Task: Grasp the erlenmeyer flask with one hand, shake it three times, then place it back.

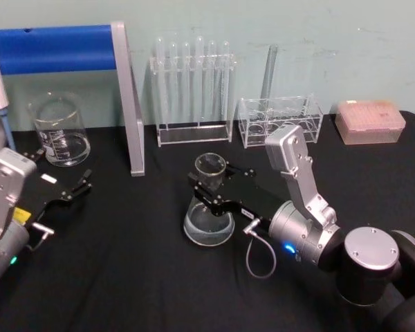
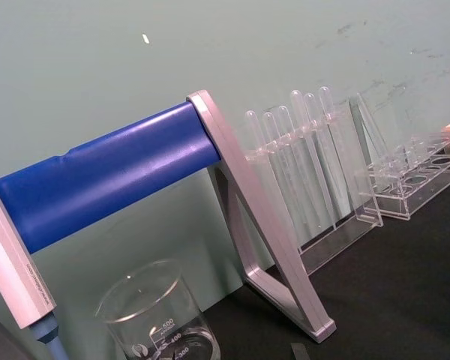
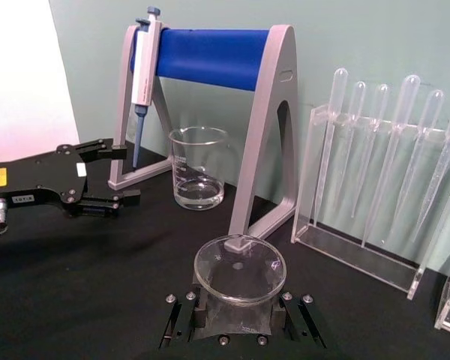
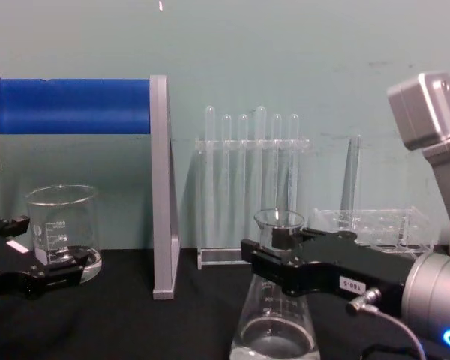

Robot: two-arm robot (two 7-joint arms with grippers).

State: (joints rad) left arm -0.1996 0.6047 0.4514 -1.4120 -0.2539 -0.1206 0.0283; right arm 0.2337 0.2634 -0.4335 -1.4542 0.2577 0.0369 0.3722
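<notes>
The erlenmeyer flask [image 1: 209,220] is upright at the middle of the black table [image 1: 124,277], and a little clear liquid shows in its wide base [image 4: 274,341]. My right gripper [image 1: 211,185] reaches in from the right and is shut on the flask's neck just under the flared rim [image 3: 240,268]. One black finger sits on each side of the glass. The base is down at the table surface; I cannot tell whether it touches. My left gripper [image 1: 62,169] rests open and idle at the table's left, near the beaker [image 1: 59,131].
A pipette stand with a blue bar [image 1: 55,48] and a hanging pipette [image 3: 144,67] stands at the back left. Behind the flask is a rack of thin tubes [image 1: 194,90]. To its right are a clear rack [image 1: 280,119] and a pink tip box [image 1: 370,122].
</notes>
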